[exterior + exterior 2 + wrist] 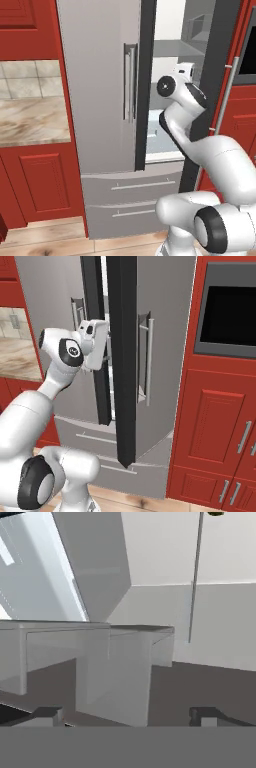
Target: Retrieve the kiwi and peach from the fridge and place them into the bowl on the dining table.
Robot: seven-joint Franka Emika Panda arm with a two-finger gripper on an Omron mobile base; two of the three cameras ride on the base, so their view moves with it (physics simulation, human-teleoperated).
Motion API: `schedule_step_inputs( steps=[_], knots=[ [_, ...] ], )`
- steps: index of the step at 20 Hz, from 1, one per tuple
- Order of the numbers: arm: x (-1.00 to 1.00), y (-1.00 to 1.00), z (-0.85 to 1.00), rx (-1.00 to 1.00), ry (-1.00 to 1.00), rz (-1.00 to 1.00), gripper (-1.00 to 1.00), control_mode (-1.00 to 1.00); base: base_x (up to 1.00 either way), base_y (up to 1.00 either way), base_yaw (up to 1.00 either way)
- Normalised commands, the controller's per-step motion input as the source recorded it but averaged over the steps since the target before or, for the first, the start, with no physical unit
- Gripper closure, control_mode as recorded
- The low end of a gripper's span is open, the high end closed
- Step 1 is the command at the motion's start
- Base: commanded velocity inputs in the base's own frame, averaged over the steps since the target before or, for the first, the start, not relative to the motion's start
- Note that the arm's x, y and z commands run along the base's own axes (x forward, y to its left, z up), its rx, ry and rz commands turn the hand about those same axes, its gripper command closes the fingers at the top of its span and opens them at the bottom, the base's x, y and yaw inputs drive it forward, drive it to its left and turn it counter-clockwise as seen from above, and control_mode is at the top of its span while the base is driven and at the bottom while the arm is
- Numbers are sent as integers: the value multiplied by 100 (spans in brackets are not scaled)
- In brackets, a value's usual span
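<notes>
While the right-hand door of the tall silver-grey French-door fridge point(100, 100) stands swung open, the white arm with dark joints reaches from the lower right of the left base view up into the lit gap at the centre of the frame. Its two-finger gripper point(128, 714) is inside the fridge; in the hand view the two dark fingertips point(47, 713) sit far apart at the bottom edge, left and right, so the jaws stand wide open with nothing between them.

Between and above those tips, in the middle of the hand view, are boxy clear bins, mounted on the dark grey inner face of the open door. Behind them rises the white back wall of the interior, crossed by a glass shelf seen edge-on in the upper right.

At the very top edge of the hand view, upper right, a small dark olive-green rounded shape point(216, 513) peeks in; it is cut off by the frame, and I cannot tell whether it is the kiwi. The peach cannot be made out.

Seen from the right base view, the dark edge of the open door point(122, 356) runs down the centre of the frame, with the white hand just left of it. Red cabinets point(220, 426) fill the right side, under a black-fronted oven point(230, 306). At the left of the left base view lies a beige veined marble counter point(30, 122) on red cabinets.
</notes>
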Motion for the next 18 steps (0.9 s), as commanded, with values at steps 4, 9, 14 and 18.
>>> schedule_step_inputs(
  steps=[4, 9, 14, 18],
  knots=[
    [-14, -70, 0, -1, 0, -3, -100, -100, 0, 0, 0],
    [-51, -100, 0, 0, 0, -15, -100, -100, 0, 0, 0],
    [-93, -100, -1, 0, 0, -20, -100, -100, 0, 0, 0],
    [-62, -100, 0, 0, 5, -21, -100, -100, 0, 0, 0]
  ],
)
